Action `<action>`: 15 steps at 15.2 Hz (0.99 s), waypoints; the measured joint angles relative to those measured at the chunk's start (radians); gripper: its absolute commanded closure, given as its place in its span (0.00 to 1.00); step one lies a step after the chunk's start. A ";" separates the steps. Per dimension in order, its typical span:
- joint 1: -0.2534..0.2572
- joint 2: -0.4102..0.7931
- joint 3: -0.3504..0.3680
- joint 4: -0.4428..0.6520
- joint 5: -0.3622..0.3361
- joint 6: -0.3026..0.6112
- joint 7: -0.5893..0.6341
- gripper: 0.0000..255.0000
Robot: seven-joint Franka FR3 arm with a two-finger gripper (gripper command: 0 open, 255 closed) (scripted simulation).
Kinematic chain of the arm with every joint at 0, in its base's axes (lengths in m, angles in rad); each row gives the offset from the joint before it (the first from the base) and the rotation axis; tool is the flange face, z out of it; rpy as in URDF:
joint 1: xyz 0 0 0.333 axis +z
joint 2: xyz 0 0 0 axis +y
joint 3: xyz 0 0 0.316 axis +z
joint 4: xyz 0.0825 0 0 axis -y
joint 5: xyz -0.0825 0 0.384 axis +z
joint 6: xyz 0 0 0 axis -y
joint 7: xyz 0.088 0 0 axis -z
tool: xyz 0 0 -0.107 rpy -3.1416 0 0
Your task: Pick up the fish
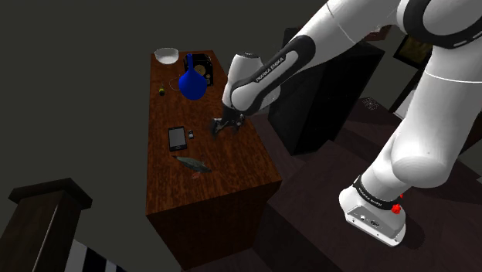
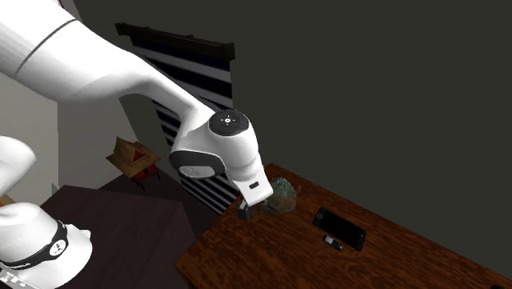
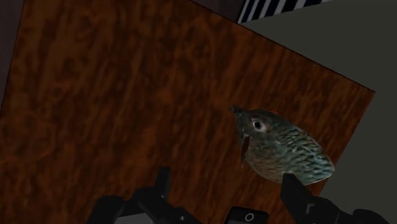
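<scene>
A dark wooden table (image 1: 232, 174) is seen from the shoulder view, with the white arm (image 1: 324, 46) reaching over it from the right. The black gripper (image 1: 221, 129) is held above the middle of the tabletop, and in the wrist view its two fingers (image 3: 163, 181) are seen standing well apart, with nothing clasped between them.

The fish (image 1: 193, 164), grey-green and speckled, is found lying on the wood toward the near end of the table, in the shoulder view below a black phone (image 1: 178, 139) and lower left of the gripper, apart from it. In the wrist view the fish (image 3: 280, 147) is shown with a round pale eye and a reddish mark at its gill; it is placed ahead of one finger and off to that side, not in the gap between the two. Whether that fingertip touches it cannot be told from this view. In the second exterior view the fish (image 2: 281, 195) is seen just beside the gripper (image 2: 244, 212), with the phone (image 2: 339, 228) farther to the right and a small dark object (image 2: 332, 243) right next to it.

At the far end of the table a blue vase (image 1: 191, 82) is set upright, with a white bowl (image 1: 166, 56) beyond it and a dark box-like object (image 1: 204, 66) close by. A black-and-white striped panel (image 2: 193, 90) is seen beyond the table's end.
</scene>
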 measured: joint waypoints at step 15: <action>0.057 0.430 0.012 0.312 0.002 0.156 0.019 0.00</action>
